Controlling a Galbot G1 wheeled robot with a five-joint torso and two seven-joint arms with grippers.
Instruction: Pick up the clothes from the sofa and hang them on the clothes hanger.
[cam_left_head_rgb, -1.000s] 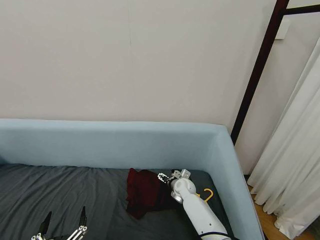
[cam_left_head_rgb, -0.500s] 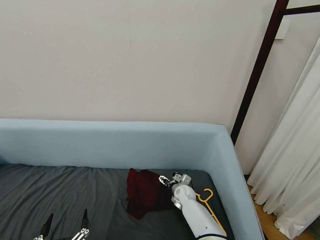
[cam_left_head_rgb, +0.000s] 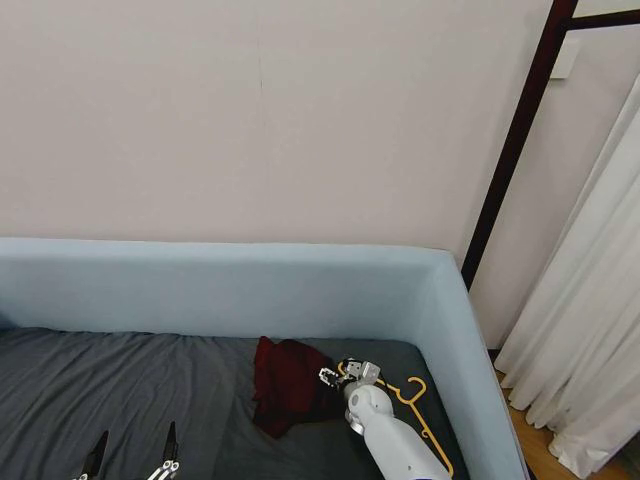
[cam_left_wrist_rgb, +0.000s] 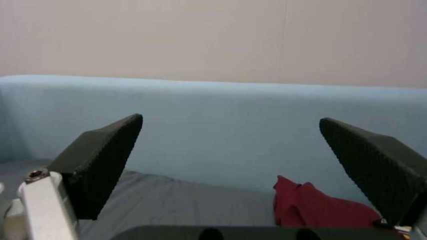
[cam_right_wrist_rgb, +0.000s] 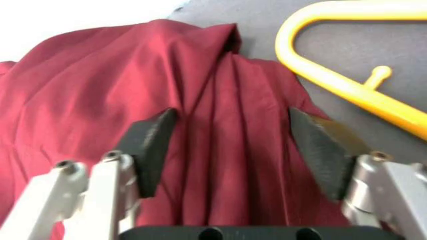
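Change: over the last second the right gripper (cam_left_head_rgb: 332, 376) has come down toward the seat, uncovering more of the yellow hanger (cam_left_head_rgb: 425, 415); the left gripper (cam_left_head_rgb: 135, 448) has sunk lower at the front edge. The sofa (cam_left_head_rgb: 220, 285) keeps its place.
Red garment (cam_left_head_rgb: 285, 385): crumpled on the dark grey seat, toward the sofa's right end and close under the pale blue backrest (cam_left_head_rgb: 300, 290).
Garment and right gripper: the gripper stands at the garment's right edge, between it and the hanger. The right wrist view has the folded cloth (cam_right_wrist_rgb: 133, 115) running under both fingers; contact cannot be told.
Right gripper (cam_right_wrist_rgb: 232, 117): fingers partly closed and still closing over the cloth.
Yellow hanger (cam_right_wrist_rgb: 347, 85): flat on the seat just right of the garment, beside the right armrest (cam_left_head_rgb: 470, 380).
Left gripper (cam_left_wrist_rgb: 230, 120): fingers spread, holding nothing, at the seat's front edge on the left, well apart from the garment.
Views: the right wrist view gives the cloth's folds and the hanger's rounded shoulder end close up; the left wrist view catches the garment (cam_left_wrist_rgb: 320, 210) far off against the backrest; the head view adds a dark pole (cam_left_head_rgb: 515, 140) and a white curtain (cam_left_head_rgb: 590, 330) beyond the right end.
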